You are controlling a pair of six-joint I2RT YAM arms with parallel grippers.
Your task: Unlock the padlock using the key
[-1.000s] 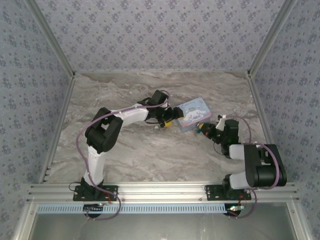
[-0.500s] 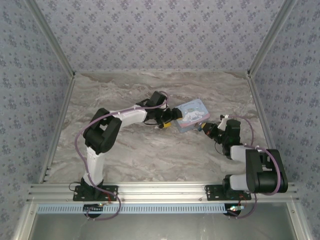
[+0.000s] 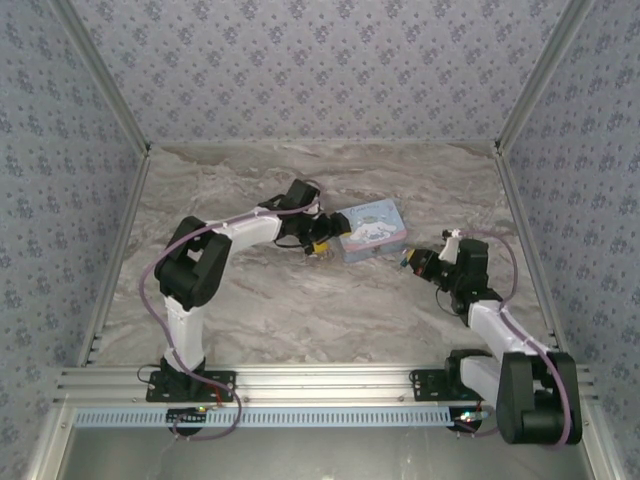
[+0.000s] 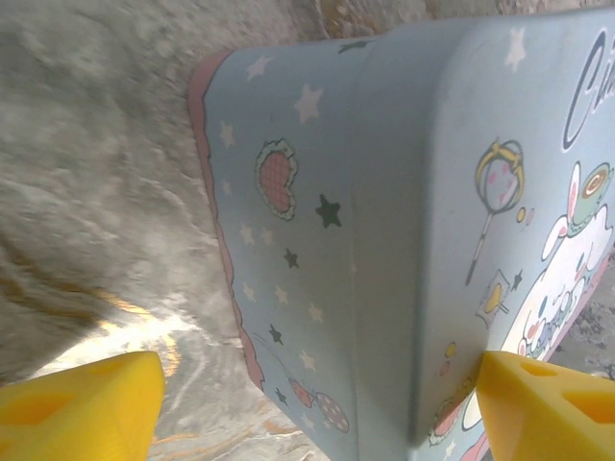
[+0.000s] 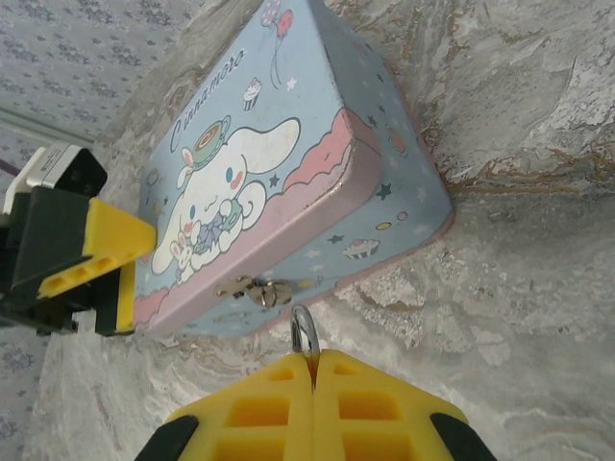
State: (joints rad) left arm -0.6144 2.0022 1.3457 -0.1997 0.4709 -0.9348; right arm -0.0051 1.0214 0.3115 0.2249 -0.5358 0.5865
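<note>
My right gripper is squeezed tight shut. It pinches the tiny padlock. Just the lock's shiny hoop pokes out past my yellow fingertips, and I cannot see the rest of it. The hoop is close to the pale blue cartoon tin box, right in front of the tin's small metal latch, but it does not touch it.

My left gripper is at the far end of the tin from the padlock. Its yellow fingers are spread wide, one on each side of that end. The grey marble table shows between one finger and the tin, so I am not squeezing the tin. I cannot tell if the other finger touches it.

A second ago the tin sat a bit more toward my right arm and lay slanted. Now it has slid toward my left arm and lies straighter, and my left gripper went along with it. My right gripper was up against the tin then. Now there is a little gap.
</note>
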